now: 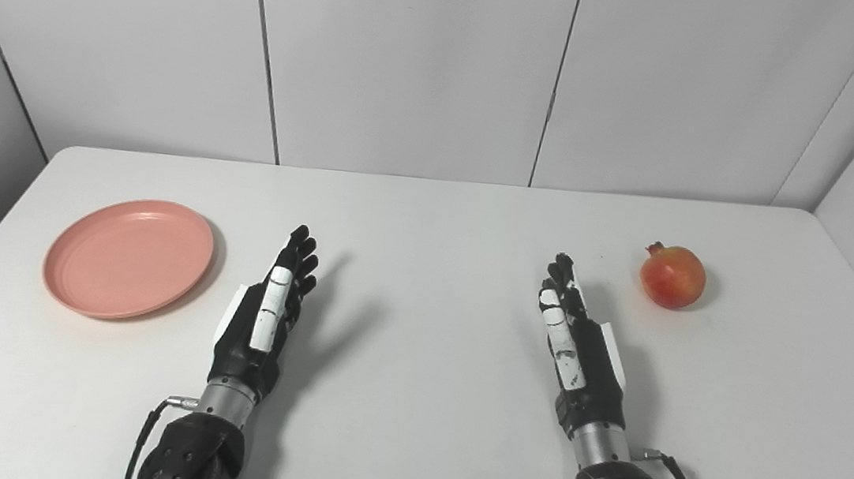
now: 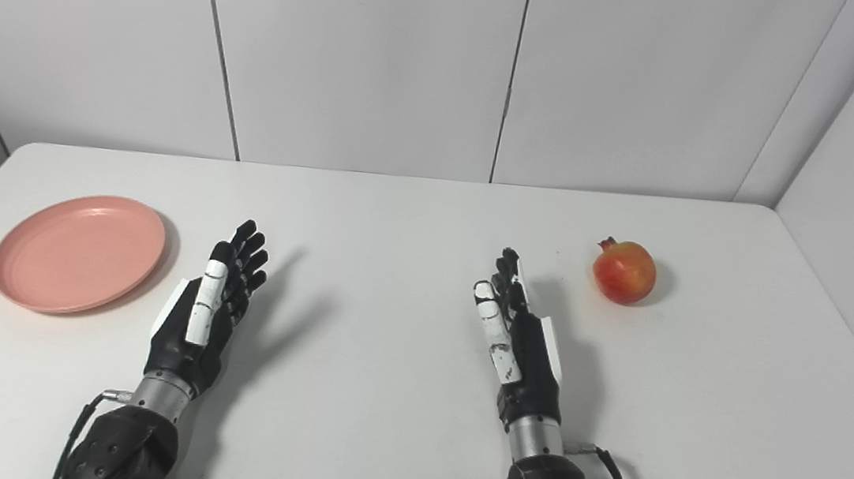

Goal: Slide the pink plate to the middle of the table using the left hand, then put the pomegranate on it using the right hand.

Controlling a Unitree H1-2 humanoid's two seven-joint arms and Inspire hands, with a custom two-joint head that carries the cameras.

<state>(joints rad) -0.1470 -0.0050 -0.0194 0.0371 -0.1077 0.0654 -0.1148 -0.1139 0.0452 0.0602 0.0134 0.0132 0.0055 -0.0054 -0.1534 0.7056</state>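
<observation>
Both robot hands held nothing. The left robot hand [image 1: 270, 310] lay with its fingers extended and slightly apart, and the right robot hand [image 1: 573, 341] was stretched out the same way. The pink plate [image 1: 128, 257] sat flat just to the outer side of the left robot hand, apart from it, near the worktop's [image 1: 425, 334] left edge. The pomegranate [image 1: 672, 276] rested beyond and to the outer side of the right robot hand, also untouched, with its crown tilted toward the back wall.

The likeliest trouble lay with the plate: it was shallow with a low rim, so a push placed too high could have slipped over the rim, and pressure on one side could have tipped or spun it rather than sliding it. A stray nudge outward would have sent it toward the nearby edge. The pomegranate was round and would probably roll if grazed before the fingers closed, and the right edge lay not far beyond it.

Between the two robot hands the worktop was bare, leaving wide room for the slide inward.
</observation>
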